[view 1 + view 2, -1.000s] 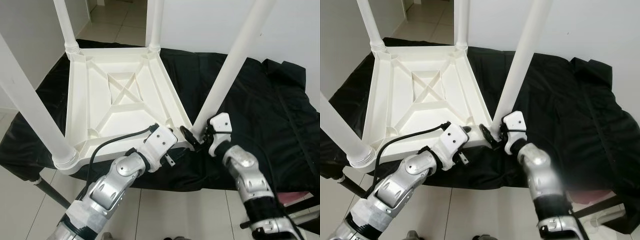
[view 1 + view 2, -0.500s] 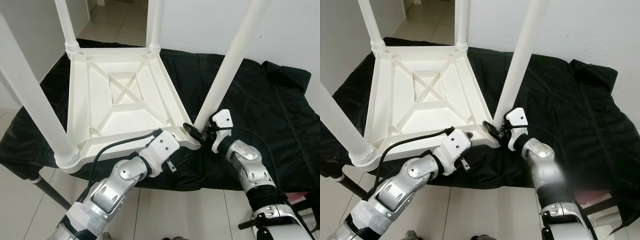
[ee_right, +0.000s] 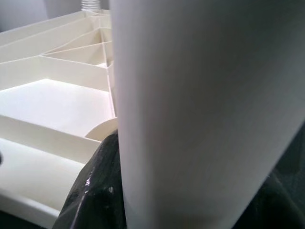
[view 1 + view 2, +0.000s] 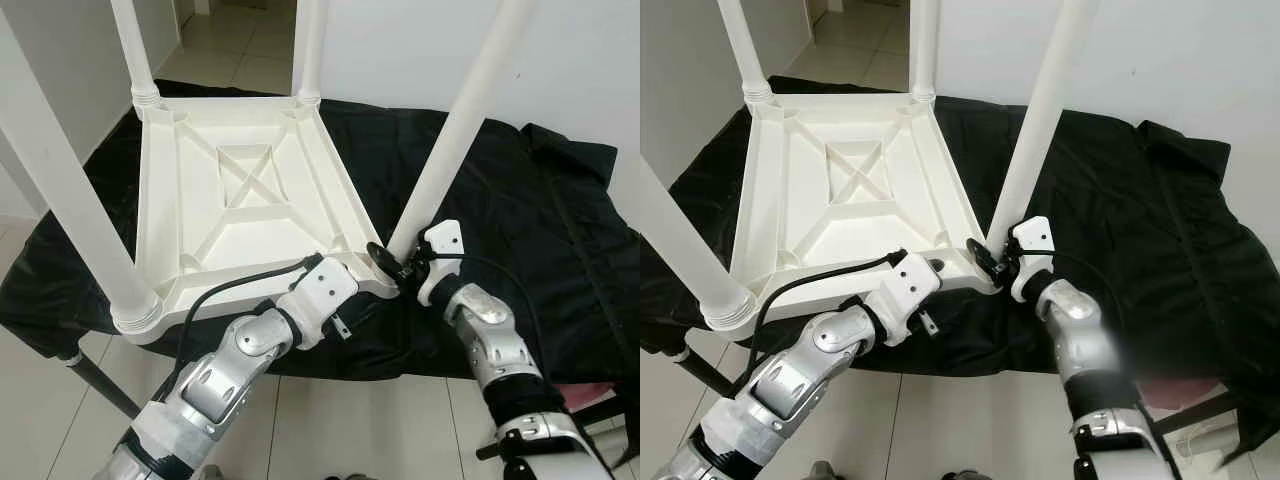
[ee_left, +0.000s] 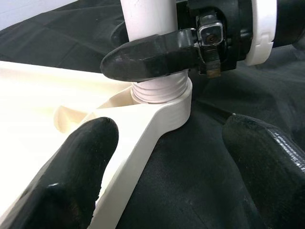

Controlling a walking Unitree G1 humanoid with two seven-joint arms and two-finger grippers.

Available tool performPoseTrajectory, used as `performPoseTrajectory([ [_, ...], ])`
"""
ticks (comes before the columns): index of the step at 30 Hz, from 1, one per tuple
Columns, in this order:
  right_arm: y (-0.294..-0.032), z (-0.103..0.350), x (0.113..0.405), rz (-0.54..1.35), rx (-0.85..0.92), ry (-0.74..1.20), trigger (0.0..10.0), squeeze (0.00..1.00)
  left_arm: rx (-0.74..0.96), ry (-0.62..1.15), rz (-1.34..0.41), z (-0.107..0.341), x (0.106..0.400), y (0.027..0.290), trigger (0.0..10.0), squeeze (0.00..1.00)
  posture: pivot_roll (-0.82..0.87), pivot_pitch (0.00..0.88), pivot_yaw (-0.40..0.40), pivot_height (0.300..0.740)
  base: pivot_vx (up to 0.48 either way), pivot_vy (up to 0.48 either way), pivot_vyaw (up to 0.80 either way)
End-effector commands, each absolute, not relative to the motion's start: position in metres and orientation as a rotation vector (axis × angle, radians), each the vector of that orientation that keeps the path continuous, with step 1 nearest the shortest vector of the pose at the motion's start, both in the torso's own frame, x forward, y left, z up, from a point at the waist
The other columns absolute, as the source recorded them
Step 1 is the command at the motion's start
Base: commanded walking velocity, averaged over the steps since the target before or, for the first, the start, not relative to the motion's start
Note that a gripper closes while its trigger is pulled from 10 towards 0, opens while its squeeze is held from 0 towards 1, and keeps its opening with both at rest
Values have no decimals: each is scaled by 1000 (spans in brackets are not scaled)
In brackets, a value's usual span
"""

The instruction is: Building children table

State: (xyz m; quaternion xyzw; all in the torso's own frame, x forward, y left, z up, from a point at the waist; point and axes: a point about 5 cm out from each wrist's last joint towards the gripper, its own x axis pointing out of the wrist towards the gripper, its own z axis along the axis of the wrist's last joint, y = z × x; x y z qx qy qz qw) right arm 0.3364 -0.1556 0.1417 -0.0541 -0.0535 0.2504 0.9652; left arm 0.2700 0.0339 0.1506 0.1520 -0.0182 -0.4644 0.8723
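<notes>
A white plastic children's table lies upside down on a black cloth, with its legs pointing up. My right gripper is shut on the base of the near right leg, just above its threaded socket. One black finger wraps the leg there. My left gripper is open and straddles the table's near right corner, right beside that socket. Its fingers stand apart from the rim. The right wrist view looks close along the leg.
The near left leg rises close to my left arm. Two far legs stand at the back corners. The cloth covers a low platform with a black strut below. Tiled floor lies in front and a white wall behind.
My right forearm has shifted slightly, with its gripper staying on the leg's base. The leg stands a little more upright. My left gripper has barely moved.
</notes>
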Motion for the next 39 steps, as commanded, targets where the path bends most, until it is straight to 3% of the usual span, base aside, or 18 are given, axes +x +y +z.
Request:
performPoseTrajectory([
  [1, -164, 130, 333, 399, -129, -54, 10000, 0, 328, -21, -1054, 149, 268, 33, 10000, 0, 22, 81, -79, 740, 0, 0, 0],
  [13, -156, 134, 324, 193, -75, -92, 10000, 0, 336, -18, -1074, 146, 269, 31, 10000, 0, -13, 75, -54, 740, 0, 0, 0],
  [17, -145, 130, 311, -2, -30, -90, 10000, 0, 322, -31, -1084, 147, 270, 26, 10000, 0, -28, 70, -45, 740, 0, 0, 0],
  [26, -138, 129, 307, -204, 2, -74, 10000, 0, 314, -43, -1054, 150, 275, 28, 10000, 0, -28, 66, -48, 740, 0, 0, 0],
  [35, -132, 136, 306, -167, 34, -105, 10000, 0, 309, -48, -1058, 148, 273, 29, 10000, 0, -20, 56, -53, 740, 0, 0, 0],
  [36, -132, 136, 305, -155, 44, -114, 10000, 482, 307, -45, -1058, 148, 273, 29, 10000, 0, -18, 53, -55, 740, 0, 0, 0],
  [37, -132, 137, 304, -147, 50, -121, 10000, 482, 304, -43, -1058, 148, 273, 29, 10000, 0, -18, 53, -55, 740, 0, 0, 0],
  [38, -133, 140, 303, -127, 58, -142, 10000, 1000, 294, -31, -1056, 148, 273, 29, 10000, 0, -14, 52, -60, 740, 0, 0, 0],
  [39, -134, 143, 303, -113, 63, -156, 10000, 1000, 286, -22, -1055, 147, 273, 30, 10000, 0, -14, 52, -60, 740, 0, 0, 0],
])
